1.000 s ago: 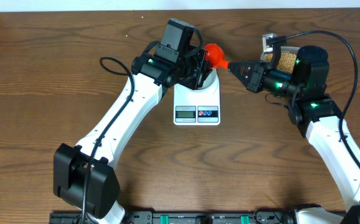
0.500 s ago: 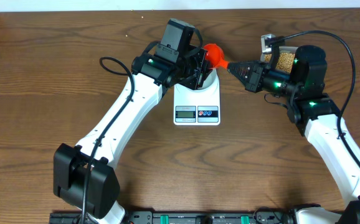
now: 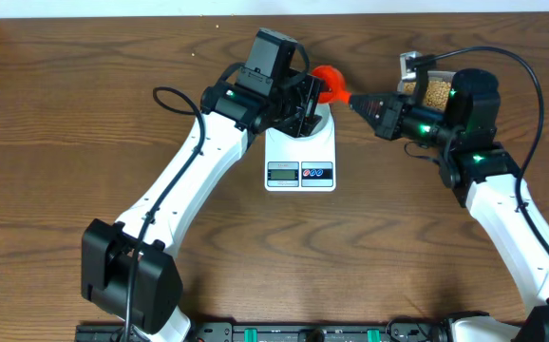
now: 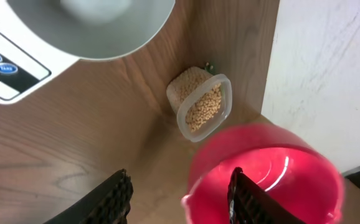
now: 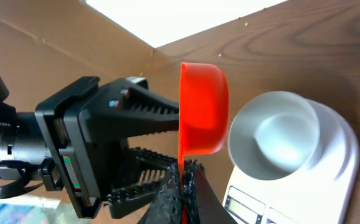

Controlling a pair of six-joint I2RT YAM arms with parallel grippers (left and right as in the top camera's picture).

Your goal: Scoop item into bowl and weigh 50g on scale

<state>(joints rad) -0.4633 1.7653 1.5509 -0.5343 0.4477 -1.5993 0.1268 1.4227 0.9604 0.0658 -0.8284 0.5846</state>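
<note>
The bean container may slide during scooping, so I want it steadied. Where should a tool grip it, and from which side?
Probably across its narrow width, from above. The clear container stands upright and open-topped, a rounded rectangle, so its two long walls give near-parallel faces. It holds beans, so the tool should stay outside the walls.

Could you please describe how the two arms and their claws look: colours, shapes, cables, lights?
Both the left arm and the right arm have long white links joined by black, blocky joint housings with small green lights. A thin black cable loops out beside each arm. The left claw and the right claw are black; the left claw's fingers show ribbed inner faces.
</note>
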